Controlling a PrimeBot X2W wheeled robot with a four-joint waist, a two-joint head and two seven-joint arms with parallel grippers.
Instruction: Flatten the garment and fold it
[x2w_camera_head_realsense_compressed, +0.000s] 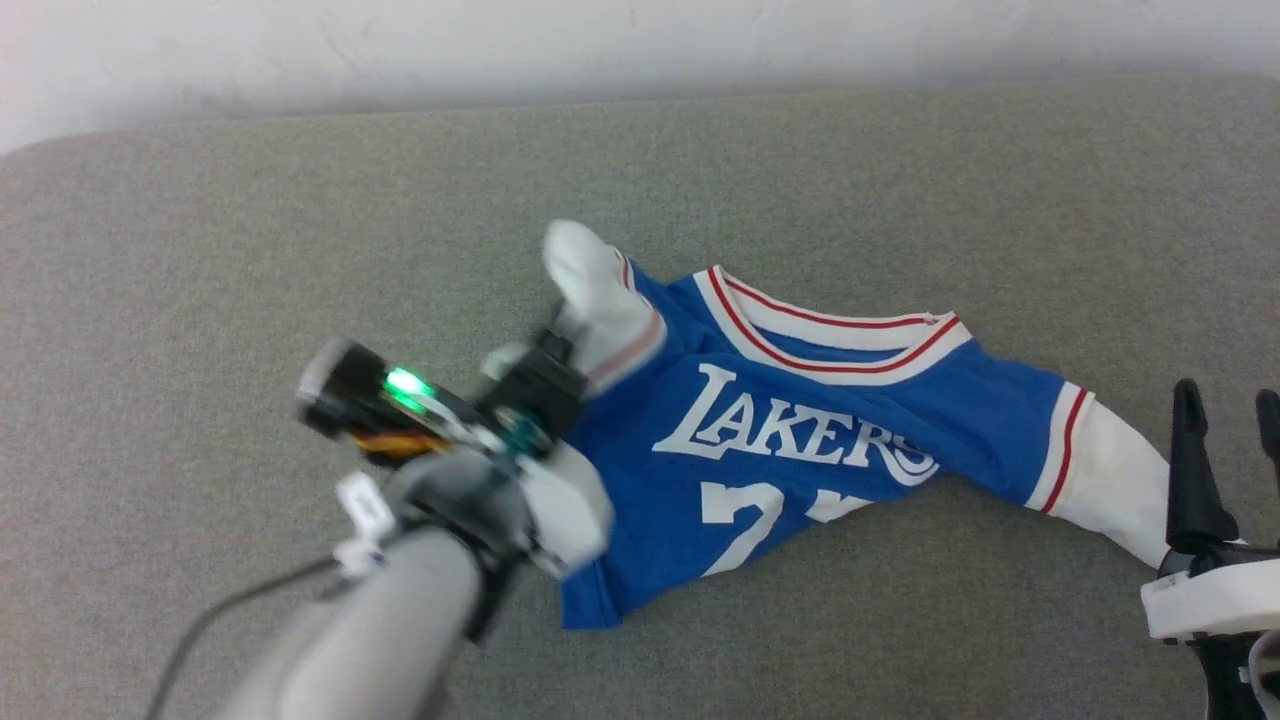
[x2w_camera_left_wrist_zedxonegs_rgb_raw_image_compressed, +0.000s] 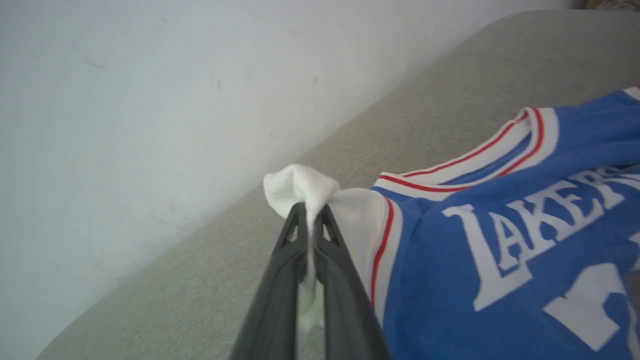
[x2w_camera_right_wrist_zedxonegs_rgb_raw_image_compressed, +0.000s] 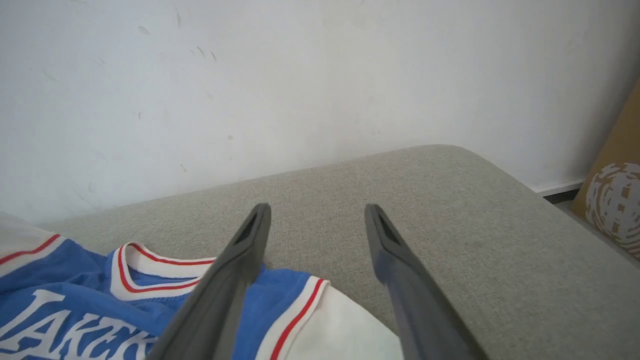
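Locate the bright blue jersey-style T-shirt (x2w_camera_head_realsense_compressed: 790, 440) with white sleeve ends, red-and-white striped trim and white chest lettering. This garment lies chest-up and rumpled on the grey woven upholstered surface (x2w_camera_head_realsense_compressed: 300, 230), with its lower hem bunched and skewed. The surface extends past the garment on every side. Its fabric lies flat, and its corners are rounded.

Check the left gripper (x2w_camera_left_wrist_zedxonegs_rgb_raw_image_compressed: 310, 212). Its two dark fingers are pressed together on the white end of one garment sleeve, and a tuft of white cloth stands above the tips. In the head view, this sleeve end is drawn up away from the garment's body.

Check the right gripper (x2w_camera_right_wrist_zedxonegs_rgb_raw_image_compressed: 317, 215). Its fingers are spread apart with nothing between them. They sit at the garment's other white sleeve end; you cannot tell whether they touch the cloth.

Note the room. A white painted wall (x2w_camera_right_wrist_zedxonegs_rgb_raw_image_compressed: 250, 75) with faint scuffs and scratches rises directly behind the surface, beyond the garment's collar. In the right wrist view, a brown cardboard box (x2w_camera_right_wrist_zedxonegs_rgb_raw_image_compressed: 612, 200) with a white printed pattern stands off the surface, well apart from the garment. A pale skirting strip (x2w_camera_right_wrist_zedxonegs_rgb_raw_image_compressed: 557, 187) runs beside the box at the foot of the wall.
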